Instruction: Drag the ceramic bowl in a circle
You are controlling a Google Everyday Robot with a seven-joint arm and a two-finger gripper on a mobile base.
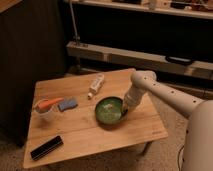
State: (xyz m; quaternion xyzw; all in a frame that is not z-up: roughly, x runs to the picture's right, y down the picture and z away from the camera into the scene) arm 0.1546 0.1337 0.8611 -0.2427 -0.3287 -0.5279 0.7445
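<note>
— What sits nearest on the wooden table (85,132)?

— A flat black bar (46,148), lying at an angle close to the front left corner, well apart from everything else.

— And the ceramic bowl?

— The ceramic bowl (108,110) comes next. It is glossy green with a darker rim and is tilted over the right half of the tabletop, about midway between the front and back edges. It is the largest dish there.

— Where is the gripper?

— The gripper (125,109) is down at the bowl's right rim. The white arm (165,95) reaches in from the right side and bends down to that spot.

— Is it clamped on the rim?

— I cannot tell. It is dark against the bowl's edge, so a grip and a mere press look alike from here.

— What is on the left side?

— A clear cup (44,114) stands near the left edge with an orange item (49,103) across its top. Just beside it to the right lies a blue-grey pad (67,104), apart from the bowl.

— Further back?

— A white bottle (96,84) lies on its side behind the bowl, near the table's far edge. Beyond the table a pale shelf (135,56) runs across a dark background
</note>
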